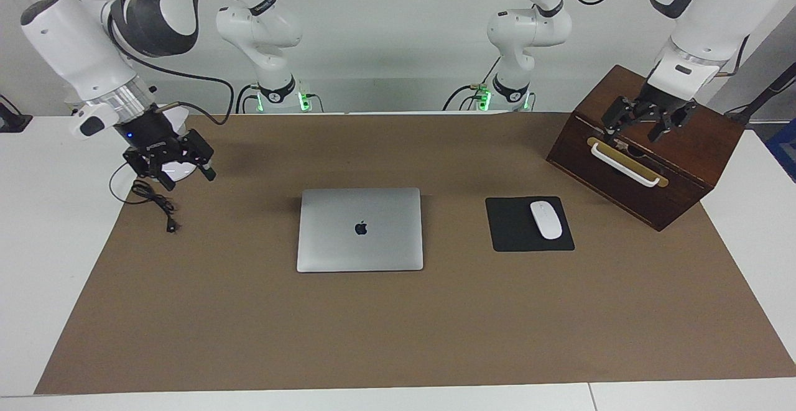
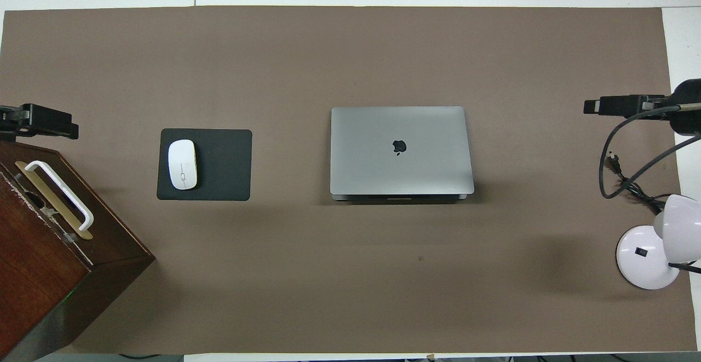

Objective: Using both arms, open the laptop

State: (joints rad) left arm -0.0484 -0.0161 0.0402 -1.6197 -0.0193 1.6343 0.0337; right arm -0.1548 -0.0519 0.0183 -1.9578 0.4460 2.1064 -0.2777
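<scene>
right gripper (image 1: 171, 165) hangs beside the white desk lamp (image 2: 651, 247) at its end of the table, jaws apart. left gripper (image 1: 647, 122) hovers above the dark wooden box (image 1: 647, 150) with its white handle, jaws apart too. both arms look parked wide, likely leaving the middle free. slim silver-grey metal laptop (image 1: 360, 229) lies shut, logo up, mid brown mat (image 1: 398, 324), well apart from both. beside it toward the left arm's end, white mouse (image 1: 545, 219) on black mouse pad (image 1: 510, 234). opening not yet begun.
</scene>
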